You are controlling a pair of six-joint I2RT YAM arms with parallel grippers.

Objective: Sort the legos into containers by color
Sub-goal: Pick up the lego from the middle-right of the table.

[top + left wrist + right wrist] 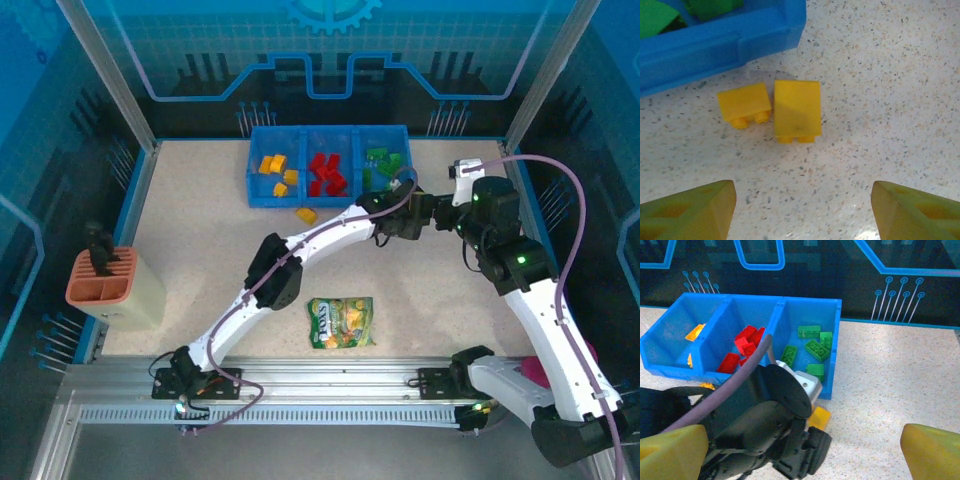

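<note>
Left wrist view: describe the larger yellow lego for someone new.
Find the blue tray at upper left. Just outside its wall, on the speckled table, the larger lego lies beside a small lego, both yellow. It is the right one, squarer than its oblong neighbour.

The speckled beige table (pixel 200 250) carries a blue tray (pixel 251 180) at 12 o'clock, a green-yellow candy bag (pixel 340 322) lying flat at 6 o'clock and an orange-brown basket (pixel 112 288) at its 9 o'clock edge. 1 yellow lego (pixel 307 214) lies loose just beside the tray's near wall. By the tray's corner, a small yellow lego (pixel 745 104) lies just at 9 o'clock of a larger yellow lego (pixel 797 110).
</note>
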